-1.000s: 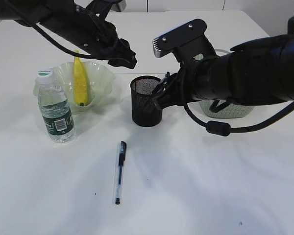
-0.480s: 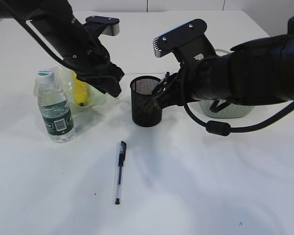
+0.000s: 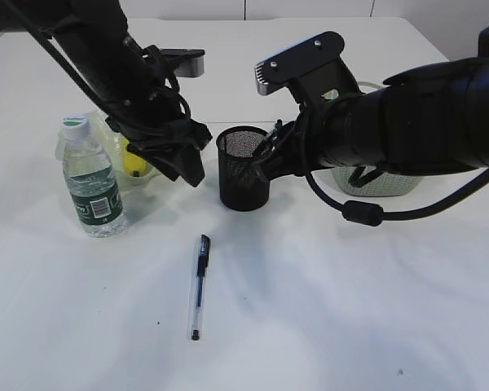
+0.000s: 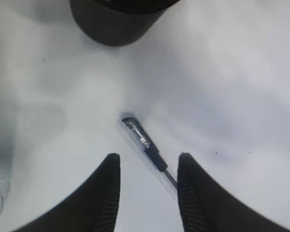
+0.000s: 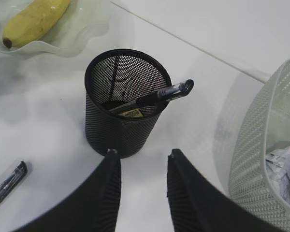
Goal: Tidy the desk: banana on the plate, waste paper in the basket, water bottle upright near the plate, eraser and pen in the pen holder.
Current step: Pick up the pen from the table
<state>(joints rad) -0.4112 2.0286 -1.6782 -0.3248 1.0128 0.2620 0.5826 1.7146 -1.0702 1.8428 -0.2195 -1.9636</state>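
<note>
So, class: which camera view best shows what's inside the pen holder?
The right wrist view: it looks down into the pen holder, showing a pen and the eraser. The exterior view shows only its side and rim; the left wrist view, just its base.

Beyond the far edge, a pale background strip (image 3: 310,8) is seen along the top of the exterior view, and it is crossed by two thin dark upright joints (whether it is wall or floor cannot be told). A few small dark specks are scattered low in the same view: one speck (image 3: 157,323) lies toward the lower left, a second speck (image 3: 244,300) near the middle, and a third speck (image 3: 400,373) toward the lower right. In the right wrist view, a thin straight seam (image 5: 183,43) is seen running at a slant across the white surface.
</note>
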